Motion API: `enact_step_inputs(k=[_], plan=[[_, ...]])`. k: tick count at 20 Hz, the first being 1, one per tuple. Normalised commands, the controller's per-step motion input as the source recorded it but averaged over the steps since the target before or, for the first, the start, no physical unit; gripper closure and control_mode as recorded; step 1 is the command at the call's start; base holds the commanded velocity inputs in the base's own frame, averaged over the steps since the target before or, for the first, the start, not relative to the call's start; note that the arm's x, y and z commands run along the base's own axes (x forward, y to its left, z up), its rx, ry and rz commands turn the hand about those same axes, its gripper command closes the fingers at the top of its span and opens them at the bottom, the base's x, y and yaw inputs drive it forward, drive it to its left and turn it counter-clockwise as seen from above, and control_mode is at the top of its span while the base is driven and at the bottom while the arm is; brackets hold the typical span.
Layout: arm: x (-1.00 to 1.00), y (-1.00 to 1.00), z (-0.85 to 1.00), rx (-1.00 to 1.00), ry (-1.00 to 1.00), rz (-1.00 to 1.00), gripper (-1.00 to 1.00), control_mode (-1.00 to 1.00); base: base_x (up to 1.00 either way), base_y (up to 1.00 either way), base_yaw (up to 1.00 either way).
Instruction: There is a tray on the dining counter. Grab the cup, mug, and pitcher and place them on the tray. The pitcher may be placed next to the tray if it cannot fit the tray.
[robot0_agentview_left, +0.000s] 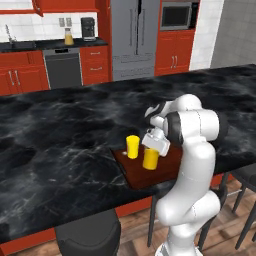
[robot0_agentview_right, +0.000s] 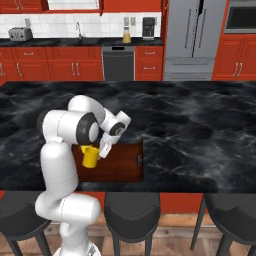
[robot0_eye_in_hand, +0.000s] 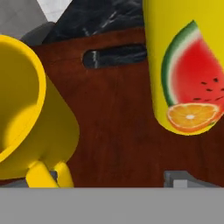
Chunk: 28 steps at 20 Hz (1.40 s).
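Glossy yellow mug (robot0_eye_in_hand: 26, 118) and cup (robot0_eye_in_hand: 188, 65) on wooden tray (robot0_eye_in_hand: 118, 118).

Mug (robot0_agentview_left: 150, 158) beside cup (robot0_agentview_left: 132, 146) on tray (robot0_agentview_left: 137, 175)

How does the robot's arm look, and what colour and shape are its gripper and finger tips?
The arm is glossy white, built of thick rounded segments with dark bands at the joints. The gripper has a boxy white body with a dark wrist behind it. Its fingertips are small grey blocks. No cables or markings show.
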Motion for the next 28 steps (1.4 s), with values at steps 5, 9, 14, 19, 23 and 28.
enact_step_inputs(k=[5, 9, 14, 19, 23, 28], plan=[[-0.51, 0.13, 0.08, 0.00, -0.13, 0.00, -1.00, -1.00, 0.00, 0.00, 0.00], [-0.28, 0.04, 0.31, -0.02, -0.19, -0.01, -1.00, -1.00, 0.00, 0.00, 0.00], [-0.05, 0.07, 0.29, -0.06, -0.16, -0.10, -1.00, -1.00, 0.00, 0.00, 0.00], [0.00, 0.01, 0.19, -0.09, -0.09, -0.17, -1.00, -1.00, 0.00, 0.00, 0.00], [-0.09, -0.07, 0.36, -0.11, -0.09, -0.07, -1.00, -1.00, 0.00, 0.00, 0.00], [-0.31, -0.20, 0.49, -0.11, -0.07, 0.00, -1.00, -1.00, 0.00, 0.00, 0.00]])
